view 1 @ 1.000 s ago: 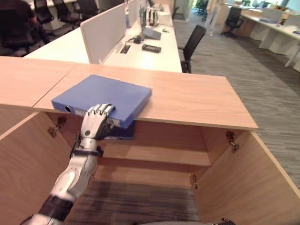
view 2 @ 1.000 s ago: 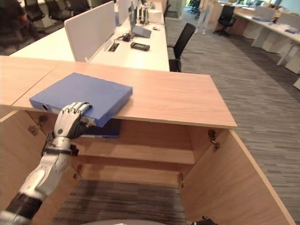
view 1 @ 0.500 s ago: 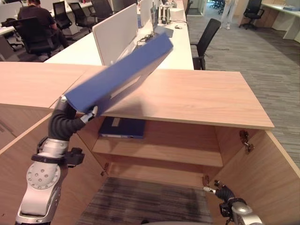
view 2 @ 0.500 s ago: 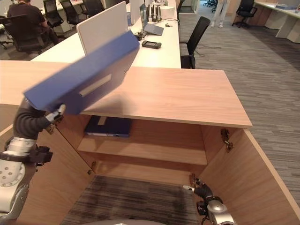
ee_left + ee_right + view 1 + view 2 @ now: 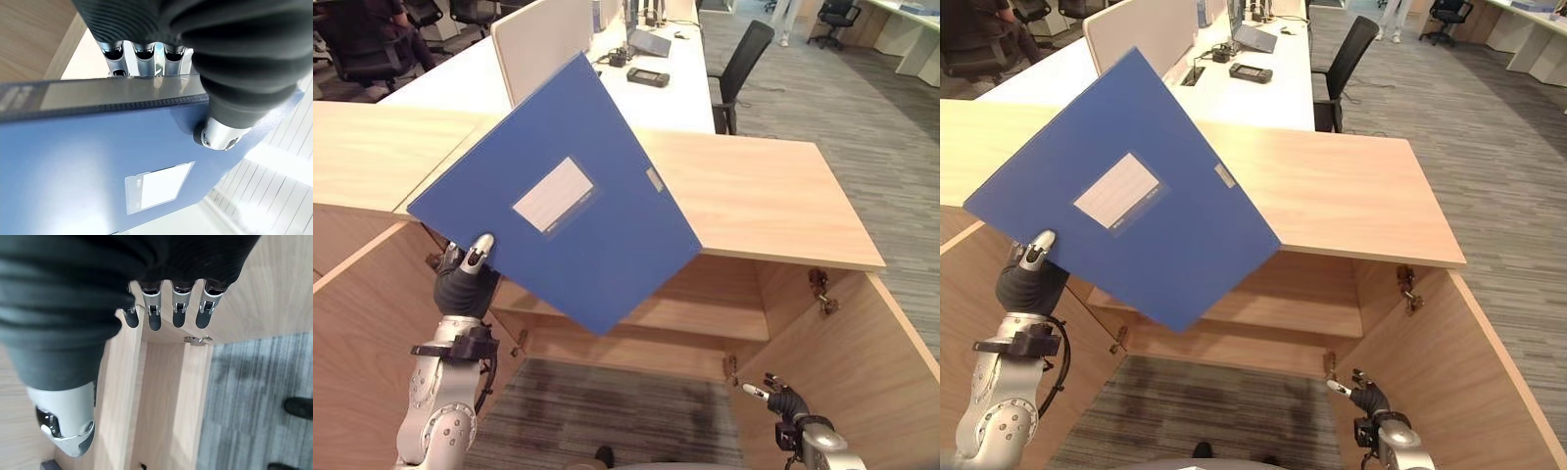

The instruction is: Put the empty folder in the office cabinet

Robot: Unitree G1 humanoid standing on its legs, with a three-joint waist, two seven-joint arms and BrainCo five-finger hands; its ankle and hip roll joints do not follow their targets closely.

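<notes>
A: An open-plan office, with white desks point(image 5: 636, 93) and a dark chair point(image 5: 736, 69) behind a low wooden cabinet point(image 5: 773, 196) whose doors stand wide open over grey carpet point(image 5: 607, 421).

B: And the folder point(image 5: 558, 206)?

A: It is held up in front of the cabinet, nearly upright, its broad blue face with the pale label point(image 5: 553, 195) turned to the camera. Half a second ago it was tilted with its spine toward us; a second ago it lay flat on the cabinet top.

B: What holds it?

A: The left hand point(image 5: 468, 274), at the folder's lower left edge. Its thumb lies on the front face and, in the left wrist view, its fingers point(image 5: 142, 51) curl over the edge behind, so the folder is pinched between them.

B: The other hand?

A: The right hand point(image 5: 1361, 392) hangs low by the right door point(image 5: 862, 372), holding nothing, fingers point(image 5: 178, 308) fairly straight. It sits much where it did half a second ago.

B: Anything inside the cabinet?

A: The raised folder now hides much of the upper shelf point(image 5: 724, 313).
</notes>
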